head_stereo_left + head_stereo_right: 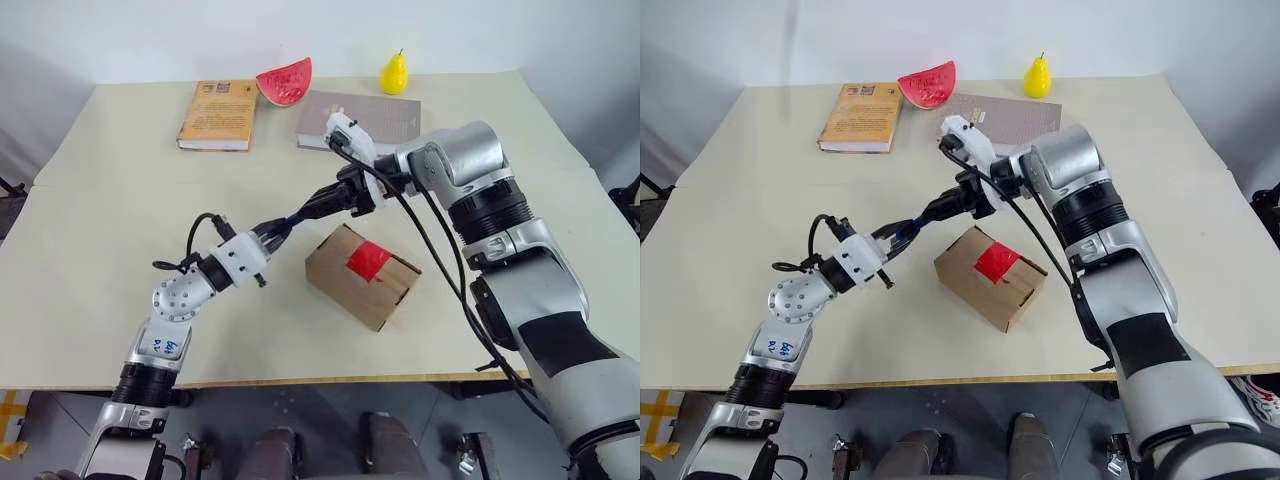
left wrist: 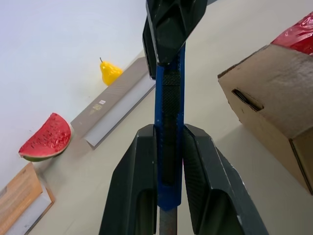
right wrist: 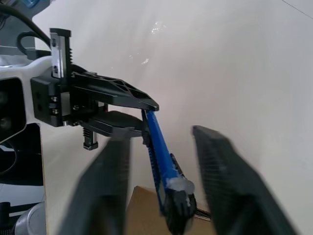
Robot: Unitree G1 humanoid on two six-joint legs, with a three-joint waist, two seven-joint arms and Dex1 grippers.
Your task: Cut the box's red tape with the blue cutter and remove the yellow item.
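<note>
The brown box (image 1: 350,285) lies on the table with its flaps closed and the red tape (image 1: 368,261) across the seam. My left gripper (image 2: 168,132) is shut on the blue cutter (image 2: 170,98), holding it in the air to the left of and above the box. My right gripper (image 3: 160,136) has reached in from the right to the cutter's far end (image 3: 159,142). Its fingers (image 3: 215,161) stand on either side of the cutter, blurred, with gaps showing. The yellow item is in view.
At the back of the table lie an orange book (image 1: 218,114) and a grey book (image 1: 365,118). A watermelon slice (image 1: 286,80) and a yellow pear (image 1: 394,74) sit behind them. The table's front edge (image 1: 300,380) runs just below the box.
</note>
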